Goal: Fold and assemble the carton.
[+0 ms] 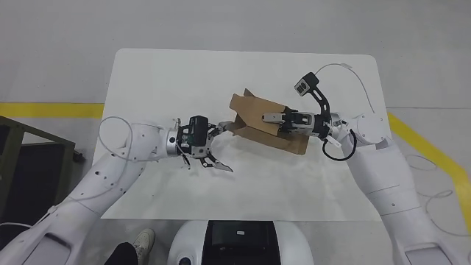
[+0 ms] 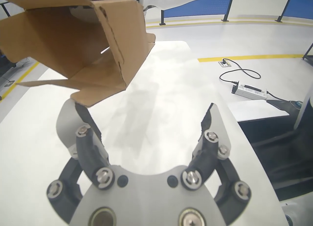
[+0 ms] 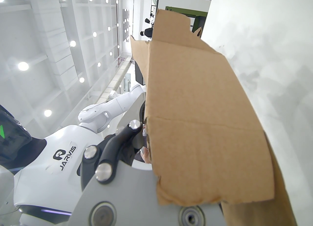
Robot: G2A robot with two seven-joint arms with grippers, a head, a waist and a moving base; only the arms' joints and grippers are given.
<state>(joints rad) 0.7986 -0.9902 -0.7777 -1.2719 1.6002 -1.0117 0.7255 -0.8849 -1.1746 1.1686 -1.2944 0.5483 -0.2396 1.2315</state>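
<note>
The left arm reaches in from the table's (image 1: 184,73) near left side, elbow bent and forearm running along the tabletop toward the middle, and its left gripper (image 1: 226,147) points at the open end of the carton (image 1: 254,112). Its two fingers are spread wide with nothing between them. In the left wrist view one fingertip (image 2: 73,108) sits right at the edge of the carton's lowest hanging flap, while the other stands apart over bare table. The right arm comes in from the near right side with its forearm angled toward the middle, and its right gripper (image 1: 277,118) is clamped on the upper wall of the carton at the end facing that arm. In the right wrist view the cardboard hides the fingertips. There is one carton, brown corrugated card, partly opened into a tilted sleeve near the middle of the table between the two grippers. Its end flaps are loose and splayed outward, and the hollow inside faces the left gripper. Count: two arms, two grippers, one carton, one table. On the floor past the table's edge lie one small power supply box (image 2: 249,91) and its black cable (image 2: 240,74).
</note>
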